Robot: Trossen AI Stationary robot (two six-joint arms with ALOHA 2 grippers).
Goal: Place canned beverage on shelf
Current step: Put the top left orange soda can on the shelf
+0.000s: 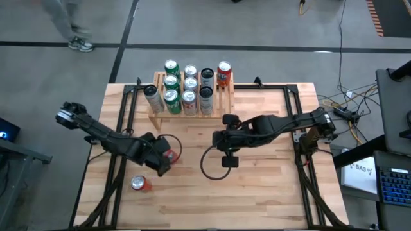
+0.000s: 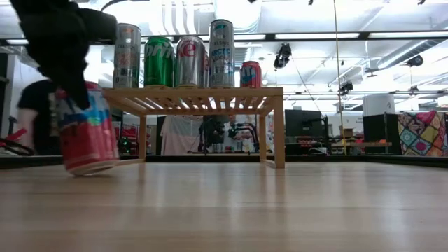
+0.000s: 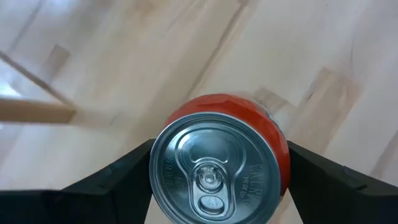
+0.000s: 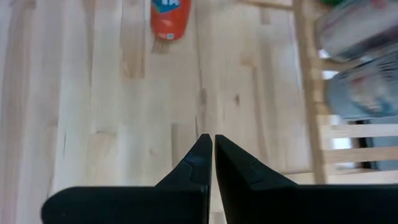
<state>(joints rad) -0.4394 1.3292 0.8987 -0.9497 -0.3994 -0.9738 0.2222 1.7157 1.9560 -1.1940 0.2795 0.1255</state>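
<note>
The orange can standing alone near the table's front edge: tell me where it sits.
In the high view the orange can stands front-left on the table, just in front of the left gripper.

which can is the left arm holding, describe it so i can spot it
Start at the wooden shelf of cans at the table's far edge, then come toward the near left. The left pincer grips a red can by its sides. Another red can stands free nearer the edge; this one sits between the fingers.

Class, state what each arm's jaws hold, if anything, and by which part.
Left gripper holds the red aluminium can by its sides, near the top. Right gripper holds nothing.
</note>
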